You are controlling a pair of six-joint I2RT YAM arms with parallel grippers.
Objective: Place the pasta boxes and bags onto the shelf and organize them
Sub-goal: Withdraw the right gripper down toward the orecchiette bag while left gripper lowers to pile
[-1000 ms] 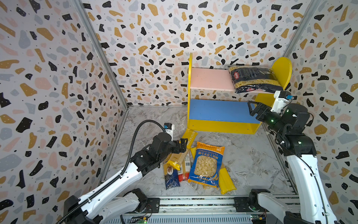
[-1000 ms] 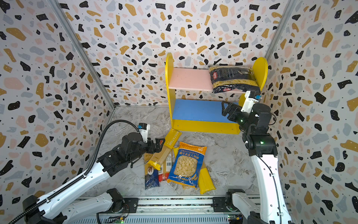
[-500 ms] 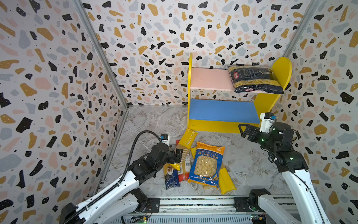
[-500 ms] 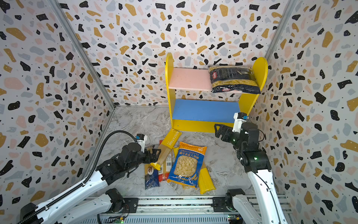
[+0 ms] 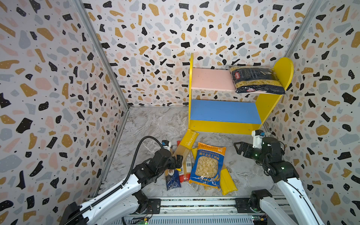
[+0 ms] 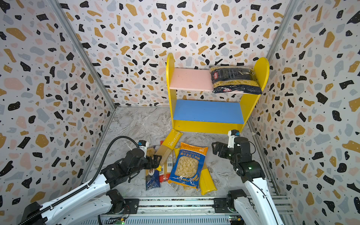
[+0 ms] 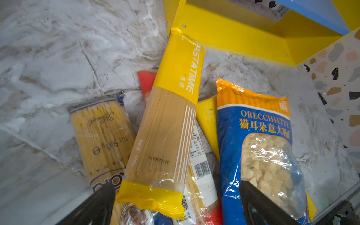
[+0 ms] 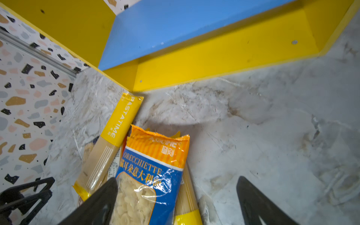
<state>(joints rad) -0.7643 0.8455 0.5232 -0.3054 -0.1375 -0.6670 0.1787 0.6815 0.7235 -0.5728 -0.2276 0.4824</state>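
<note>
Right pincer (image 5: 238,149) back from shelf (image 5: 220,127), apart, empty; Barilla penne bag (image 5: 256,79) left on pink board (image 5: 211,78), right end. Left pincer (image 5: 178,161), apart, now over PASTATIME spaghetti pack (image 5: 186,145): likely next pick.

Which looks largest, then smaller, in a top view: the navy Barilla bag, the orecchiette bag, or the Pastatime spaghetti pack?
1. orecchiette bag and navy Barilla bag: nearly alike. The Barilla bag lies higher, on the pink board, probably nearer the camera, so I do not rank them.
2. Pastatime spaghetti pack: clearly smallest, partly hidden.
</note>
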